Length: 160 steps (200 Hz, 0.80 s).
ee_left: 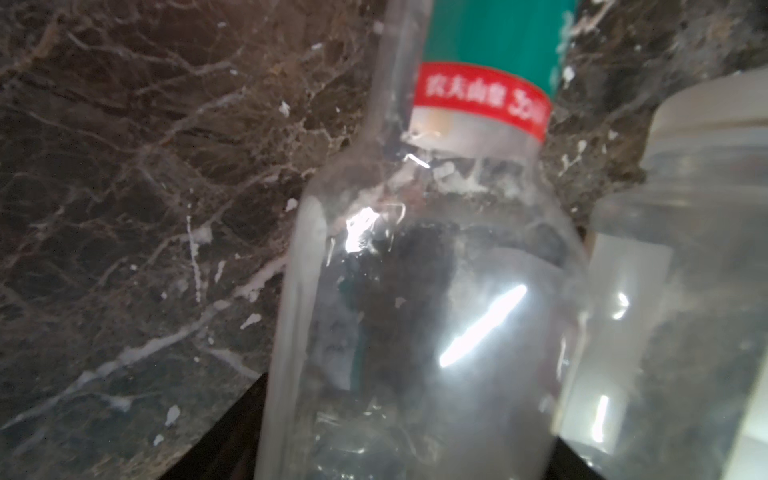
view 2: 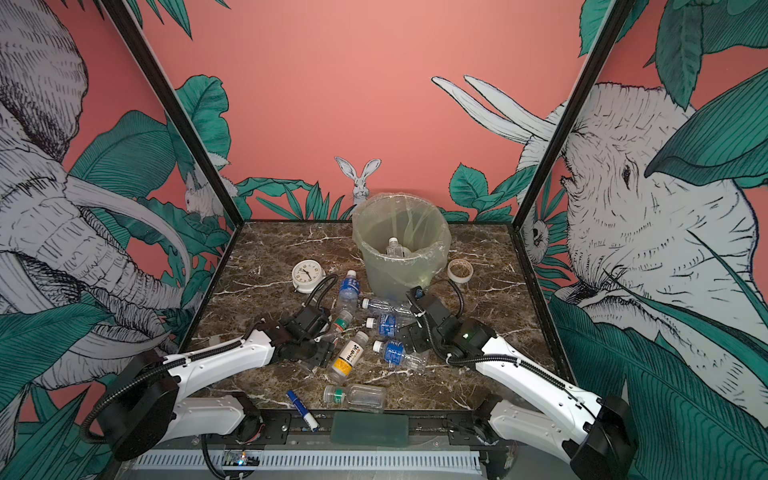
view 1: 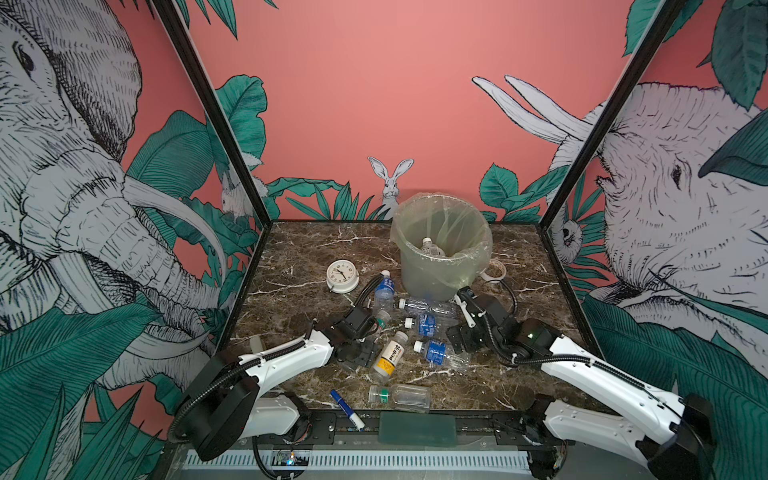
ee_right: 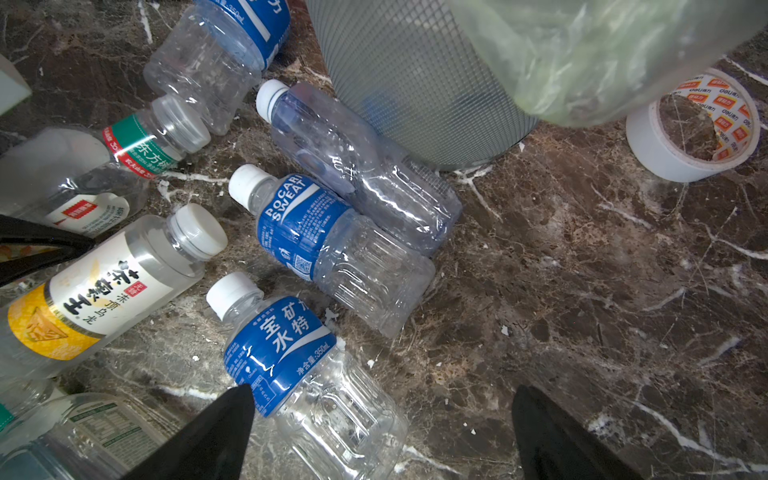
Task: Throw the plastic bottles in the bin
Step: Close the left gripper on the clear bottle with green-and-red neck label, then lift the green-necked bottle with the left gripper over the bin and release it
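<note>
Dark marble table (view 1: 291, 257), boxed in by pink jungle-mural walls. Low in the bottle heap sits the left gripper (view 1: 358, 355). Its wrist view is filled by a clear red-band bottle (ee_left: 415, 299) with a green label, lying on the marble right under it. The fingers show dark on either side of it, but whether they grip it I cannot tell. Just beside it, toward the middle, lies a yellow-label bottle (view 1: 388, 355), white cap pointing toward the bin (view 1: 424, 278).

Over bare marble hangs the right gripper (ee_right: 382, 390), fingers spread wide, holding nothing. A blue-label bottle (ee_right: 291, 365) lies at the finger nearer the heap; contact is unclear. Farther out lie a Pocari bottle (ee_right: 332, 249), then a label-free bottle (ee_right: 361, 166) against the bin's base, and 1 more blue bottle (ee_right: 224, 41) near the bin. A green-band bottle (view 1: 399, 397) lies alone near the front edge, well apart from both grippers.

At the back, the bin has a bag folded over its rim and holds 1 white-capped bottle (view 1: 428, 245). A clock (view 1: 343, 274), tape (ee_right: 656, 153) and marker (view 1: 347, 409) lie around.
</note>
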Motion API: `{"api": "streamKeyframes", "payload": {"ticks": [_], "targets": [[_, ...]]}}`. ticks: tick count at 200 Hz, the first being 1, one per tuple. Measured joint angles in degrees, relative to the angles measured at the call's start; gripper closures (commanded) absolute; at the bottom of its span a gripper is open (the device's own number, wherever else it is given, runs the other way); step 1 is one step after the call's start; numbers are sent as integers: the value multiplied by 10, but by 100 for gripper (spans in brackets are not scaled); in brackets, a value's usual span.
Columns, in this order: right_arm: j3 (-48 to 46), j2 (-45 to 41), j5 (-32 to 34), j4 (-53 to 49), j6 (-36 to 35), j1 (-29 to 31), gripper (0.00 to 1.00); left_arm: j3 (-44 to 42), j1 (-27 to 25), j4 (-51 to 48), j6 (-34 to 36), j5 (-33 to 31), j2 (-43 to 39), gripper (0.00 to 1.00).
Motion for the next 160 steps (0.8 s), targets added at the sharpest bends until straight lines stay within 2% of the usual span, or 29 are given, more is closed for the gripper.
{"api": "streamKeyframes", "payload": {"ticks": [14, 70, 160], "targets": [[0, -1, 0, 0, 0, 0, 1, -1, -2, 1, -2, 0, 0, 33], [0, -1, 0, 3, 0, 0, 1, -14, -8, -4, -9, 0, -45, 38], [-11, -13, 0, 11, 0, 0, 1, -57, -9, -19, -34, -6, -199, 40]]}}
